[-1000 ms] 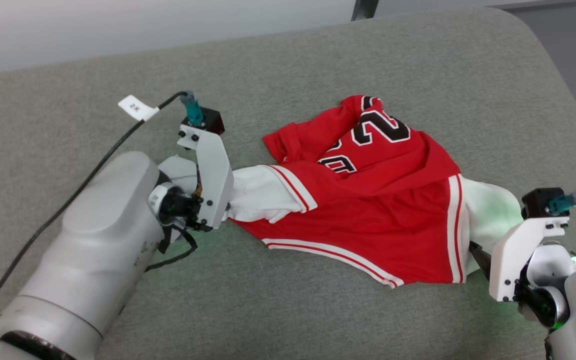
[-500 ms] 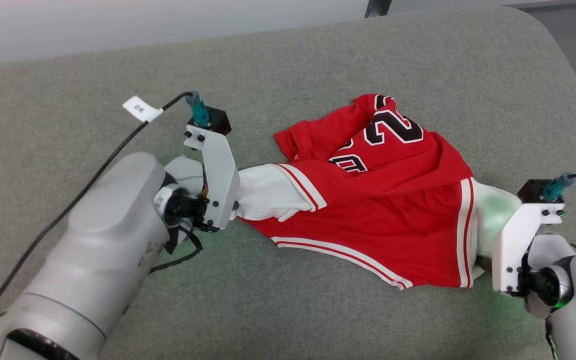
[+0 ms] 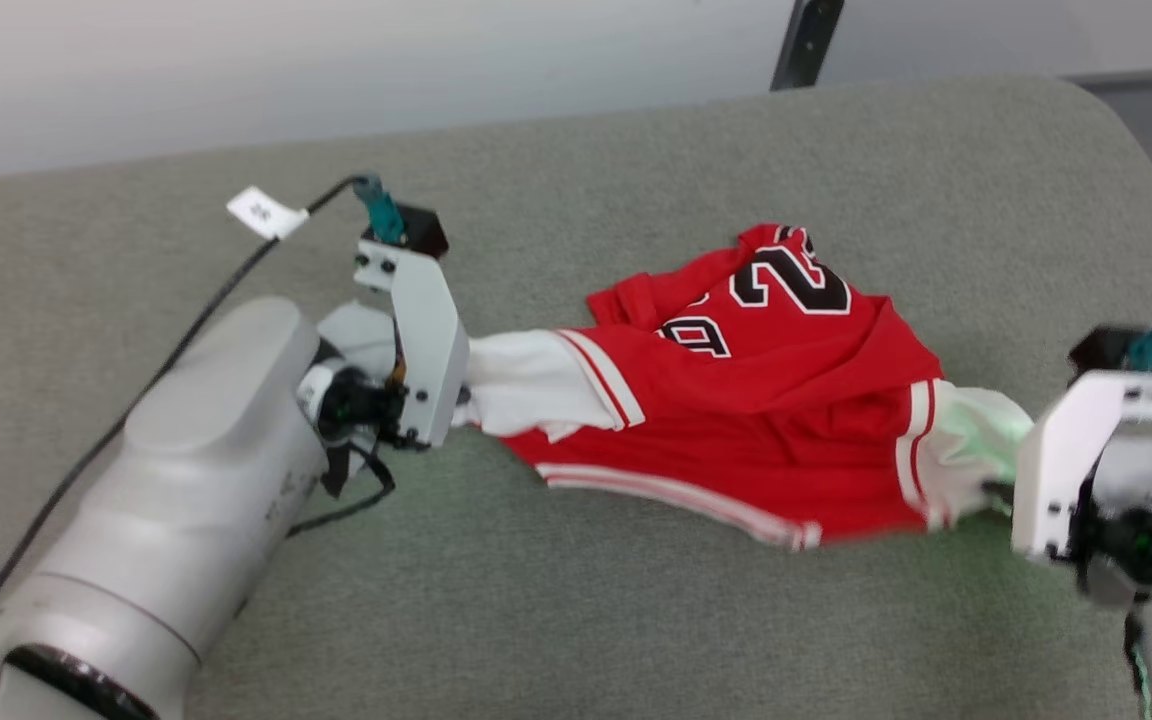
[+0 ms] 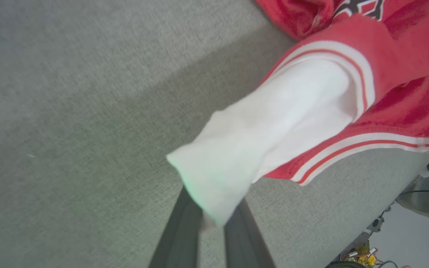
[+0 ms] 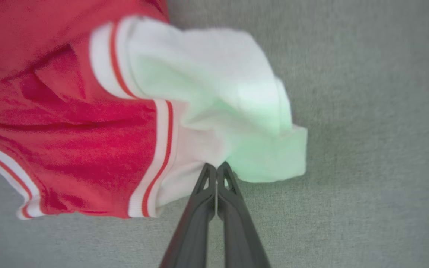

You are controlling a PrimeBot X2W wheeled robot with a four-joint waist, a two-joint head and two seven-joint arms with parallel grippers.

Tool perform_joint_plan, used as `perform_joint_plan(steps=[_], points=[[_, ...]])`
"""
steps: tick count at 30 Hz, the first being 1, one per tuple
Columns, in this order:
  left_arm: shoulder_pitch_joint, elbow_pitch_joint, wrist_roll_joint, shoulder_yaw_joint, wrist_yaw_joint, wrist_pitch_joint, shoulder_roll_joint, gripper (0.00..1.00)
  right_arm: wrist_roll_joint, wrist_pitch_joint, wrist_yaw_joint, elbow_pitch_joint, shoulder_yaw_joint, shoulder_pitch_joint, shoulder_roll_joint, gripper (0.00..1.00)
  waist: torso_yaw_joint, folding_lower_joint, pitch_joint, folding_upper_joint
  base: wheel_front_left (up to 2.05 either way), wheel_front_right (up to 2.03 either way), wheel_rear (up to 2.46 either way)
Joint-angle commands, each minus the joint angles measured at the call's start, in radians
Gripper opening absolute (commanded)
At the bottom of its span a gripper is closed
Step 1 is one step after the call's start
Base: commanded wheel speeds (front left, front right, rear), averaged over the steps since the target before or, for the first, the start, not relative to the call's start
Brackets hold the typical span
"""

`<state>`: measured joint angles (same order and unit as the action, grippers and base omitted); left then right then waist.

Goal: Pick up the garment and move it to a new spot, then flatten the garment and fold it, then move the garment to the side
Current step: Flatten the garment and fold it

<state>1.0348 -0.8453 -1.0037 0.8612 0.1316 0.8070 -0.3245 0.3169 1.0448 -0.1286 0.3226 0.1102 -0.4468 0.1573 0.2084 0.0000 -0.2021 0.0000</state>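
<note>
- Shirt point(image 3: 766, 400): red, with white sleeves, striped trim and black numbers. It lay rumpled on the grey cloth-covered counter point(image 3: 636, 620), stretched between both hands.
- Left hand point(image 4: 212, 219): fingers narrow, pinching the end of one white sleeve.
- Right hand point(image 5: 217, 169): fingers pressed together, nipping the other white sleeve at its lower edge.

Shirt point(image 3: 786, 400): red body, white sleeves, red-and-white striped trim, black numerals outlined in white. Green tint noted on one sleeve. Surface point(image 3: 636, 620): plain grey woven fabric. Arm point(image 3: 186, 480): pale grey. Cable point(image 3: 186, 330): black. Tag point(image 3: 258, 211): white.
</note>
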Motion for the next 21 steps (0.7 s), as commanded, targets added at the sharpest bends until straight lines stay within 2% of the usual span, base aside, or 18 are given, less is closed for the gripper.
perform_joint_plan(steps=[1,5,10,18,21], points=[[0.029,-0.005,-0.003,0.000,-0.003,-0.013,-0.005,0.00,-0.001,-0.013,-0.004,-0.030,-0.011,-0.037,0.016,0.00,-0.035,0.0000,0.045,0.0000,0.00,0.00,0.00],[0.075,-0.032,0.013,-0.002,-0.003,-0.047,-0.008,0.00,0.013,-0.064,-0.004,-0.057,-0.039,-0.107,0.024,0.00,-0.065,0.0000,0.090,0.0000,0.00,0.00,0.00],[0.137,-0.062,0.042,0.003,-0.003,-0.111,-0.007,0.00,0.020,-0.180,-0.004,-0.040,-0.079,-0.219,0.040,0.00,-0.112,0.0000,0.145,0.0000,0.00,0.00,0.00],[0.273,-0.136,0.097,-0.006,-0.025,-0.210,-0.032,0.00,0.029,-0.372,-0.004,0.086,-0.159,-0.423,0.052,0.00,-0.187,0.0000,0.203,0.0000,0.00,0.00,0.00],[0.321,-0.162,0.114,0.002,-0.019,-0.229,-0.040,0.00,0.033,-0.419,-0.003,0.142,-0.189,-0.492,0.056,0.00,-0.211,0.0000,0.215,0.0000,0.00,0.00,0.00]])
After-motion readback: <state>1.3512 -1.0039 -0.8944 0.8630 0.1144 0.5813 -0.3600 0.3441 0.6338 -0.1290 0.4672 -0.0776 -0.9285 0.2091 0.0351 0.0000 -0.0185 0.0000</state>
